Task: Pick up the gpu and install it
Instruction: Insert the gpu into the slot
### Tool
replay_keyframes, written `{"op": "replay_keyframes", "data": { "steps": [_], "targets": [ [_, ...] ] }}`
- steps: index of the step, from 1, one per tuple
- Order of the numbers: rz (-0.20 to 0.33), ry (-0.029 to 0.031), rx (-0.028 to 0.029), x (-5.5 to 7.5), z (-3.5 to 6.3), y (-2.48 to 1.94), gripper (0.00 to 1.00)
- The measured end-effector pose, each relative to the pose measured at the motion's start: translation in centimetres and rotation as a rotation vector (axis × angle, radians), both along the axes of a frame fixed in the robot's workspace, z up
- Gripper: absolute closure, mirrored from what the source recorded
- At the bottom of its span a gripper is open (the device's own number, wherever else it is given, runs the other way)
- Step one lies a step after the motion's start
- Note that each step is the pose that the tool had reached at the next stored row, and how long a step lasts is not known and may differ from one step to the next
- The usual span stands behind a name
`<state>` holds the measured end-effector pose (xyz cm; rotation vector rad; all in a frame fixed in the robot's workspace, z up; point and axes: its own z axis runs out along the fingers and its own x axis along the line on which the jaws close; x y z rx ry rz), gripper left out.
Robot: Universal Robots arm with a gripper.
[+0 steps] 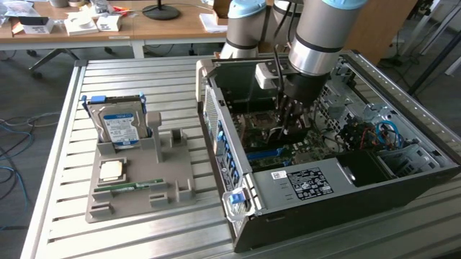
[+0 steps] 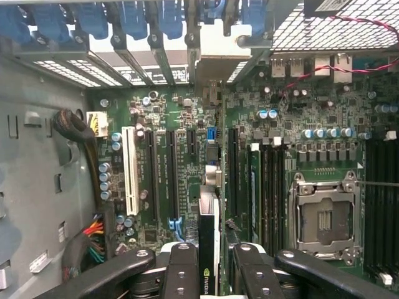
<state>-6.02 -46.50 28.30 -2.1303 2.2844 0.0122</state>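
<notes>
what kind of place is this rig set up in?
Probably a robotics lab set up for PC assembly: an open computer case on a slatted metal table, a grey parts fixture holding a hard drive, cluttered desks behind. The pincer holds the gpu inside the case.

bench [image 1: 129, 70] is slatted metal, two things sit straight on it: a grey parts holder [image 1: 133, 208] toward the exterior view's left, and an open pc case [image 1: 324, 224] just beside it, rightward

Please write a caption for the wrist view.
Gripper holds the gpu edge-on over the motherboard inside the computer case.
</notes>
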Motion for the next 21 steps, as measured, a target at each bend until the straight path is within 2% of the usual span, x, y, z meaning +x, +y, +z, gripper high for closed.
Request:
{"op": "replay_keyframes", "data": {
  "steps": [7, 21],
  "targets": [
    [0.0, -0.0001, 0.0003, -0.65, -0.15, 0.01, 0.74],
    [0.0, -0.0002, 0.0005, -0.8, -0.3, 0.01, 0.74]
  ]
}}
